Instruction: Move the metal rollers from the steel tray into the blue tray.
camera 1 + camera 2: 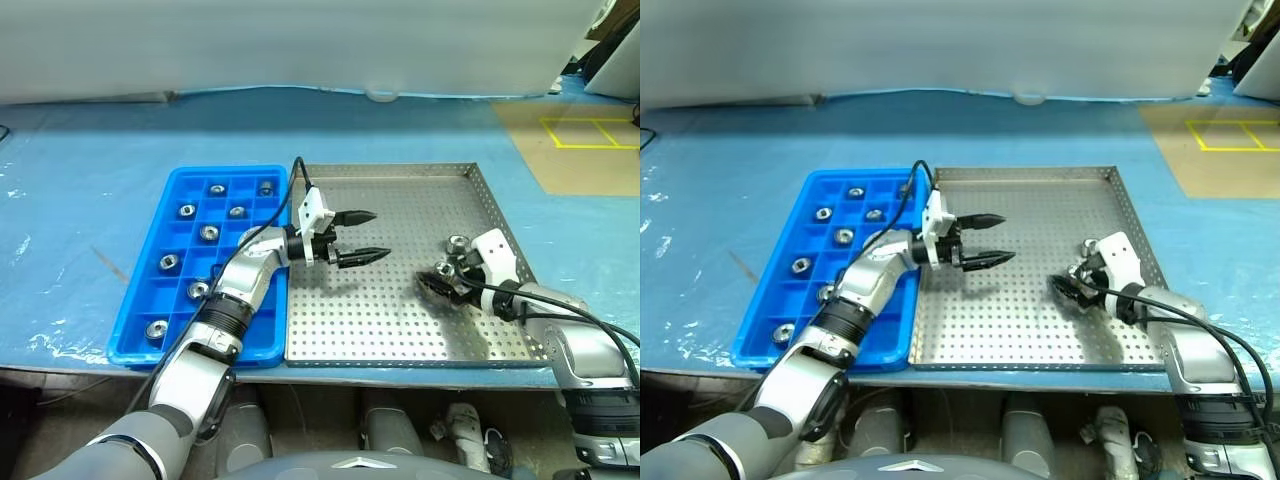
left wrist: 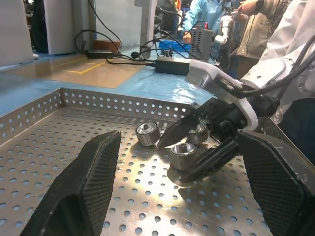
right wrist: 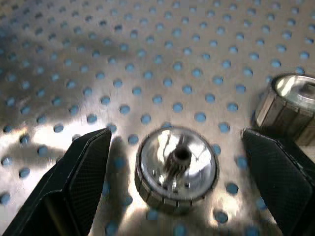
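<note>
Perforated grey steel everywhere: the steel tray (image 1: 400, 330) sits toward the table's front edge, with the blue tray (image 1: 150, 300) butted against its left rim, so a carry across is short. The right gripper (image 3: 172, 162) is down over the steel tray's right side with its jaws wide, straddling one of the metal rollers (image 3: 176, 167), which stands on end on the sheet, not gripped yet. I'd say it's lined up for the pinch. Another roller (image 3: 290, 105) sits just beside the far finger, close enough to get bumped, and in the left wrist view there look to be three in that cluster, though the fingers hide part of it, so don't quote me. The left gripper (image 1: 352, 236) hovers level over the steel tray's left part, jaws wide and empty, probably just waiting clear. The blue tray already has around nine rollers, one per compartment, with several compartments free.
</note>
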You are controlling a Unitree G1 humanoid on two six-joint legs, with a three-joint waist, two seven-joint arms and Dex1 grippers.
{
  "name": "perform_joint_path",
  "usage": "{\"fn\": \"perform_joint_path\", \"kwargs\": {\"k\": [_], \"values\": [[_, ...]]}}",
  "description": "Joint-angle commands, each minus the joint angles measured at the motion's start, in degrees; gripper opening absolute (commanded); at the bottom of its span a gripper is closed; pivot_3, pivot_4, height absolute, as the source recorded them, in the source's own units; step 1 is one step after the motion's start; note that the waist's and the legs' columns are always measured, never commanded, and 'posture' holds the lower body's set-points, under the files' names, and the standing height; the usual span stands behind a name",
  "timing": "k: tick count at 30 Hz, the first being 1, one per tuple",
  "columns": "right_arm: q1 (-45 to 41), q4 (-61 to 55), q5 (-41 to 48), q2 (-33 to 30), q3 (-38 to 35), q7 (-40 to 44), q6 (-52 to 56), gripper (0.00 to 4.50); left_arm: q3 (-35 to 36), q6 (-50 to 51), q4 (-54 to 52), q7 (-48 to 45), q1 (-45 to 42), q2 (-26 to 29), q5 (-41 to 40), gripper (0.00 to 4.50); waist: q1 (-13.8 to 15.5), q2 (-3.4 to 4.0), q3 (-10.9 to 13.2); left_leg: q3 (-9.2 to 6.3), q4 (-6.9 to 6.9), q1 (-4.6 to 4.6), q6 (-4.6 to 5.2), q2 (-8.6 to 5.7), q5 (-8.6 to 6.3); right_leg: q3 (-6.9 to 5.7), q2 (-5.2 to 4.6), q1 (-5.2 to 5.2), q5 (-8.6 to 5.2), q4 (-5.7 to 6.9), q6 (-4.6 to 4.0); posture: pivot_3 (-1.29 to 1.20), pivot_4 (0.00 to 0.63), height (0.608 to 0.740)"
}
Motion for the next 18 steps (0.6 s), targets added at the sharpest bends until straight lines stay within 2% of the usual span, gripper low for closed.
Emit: {"fn": "perform_joint_path", "kwargs": {"k": [1,7,8,13,18], "values": [[0.1,-1.4,0.9,0.4,1.5,0.5,1.4,3.87,-0.2,0.4,-3.1,-1.2,0.3,0.7,-0.2,3.98,0.0,-0.01,0.0,0.0,0.0,0.0,0.0,0.01,0.0,0.0,0.0,0.0,0.0,0.0,0.0,-0.3,0.15,0.74],[-3.4,-1.5,3.0,1.2,1.5,1.9,1.2,1.78,0.3,1.5,-5.5,-0.7,1.5,2.2,-0.5,3.98,0.0,-0.02,0.0,0.0,0.01,0.0,-0.01,0.0,0.0,0.0,-0.01,0.0,-0.04,0.01,0.06,-0.27,0.15,0.74],[-4.1,-1.2,3.0,1.4,1.6,2.1,0.5,1.66,0.4,1.7,-6.1,-0.5,1.8,2.4,-0.5,3.98,0.1,-0.02,0.0,0.0,-0.02,0.0,-0.01,0.01,0.0,0.0,-0.01,-0.02,-0.03,0.01,0.05,-0.26,0.15,0.74],[-11.7,0.6,5.1,5.4,3.5,5.5,-4.2,1.66,1.8,4.6,-13.5,2.7,5.9,4.3,-1.8,3.98,0.0,-0.02,0.0,0.02,-0.11,-0.05,-0.02,0.02,0.01,0.0,0.01,-0.14,-0.01,0.01,0.01,-0.17,0.15,0.74],[-19.8,6.3,5.0,8.1,8.4,10.9,-6.2,1.66,4.8,8.4,-23.2,7.9,12.0,7.5,-3.3,3.98,0.9,-0.03,0.0,0.02,-0.24,-0.03,-0.04,0.05,0.02,-0.07,0.01,-0.13,-0.02,0.02,-0.02,-0.02,0.15,0.74]]}}
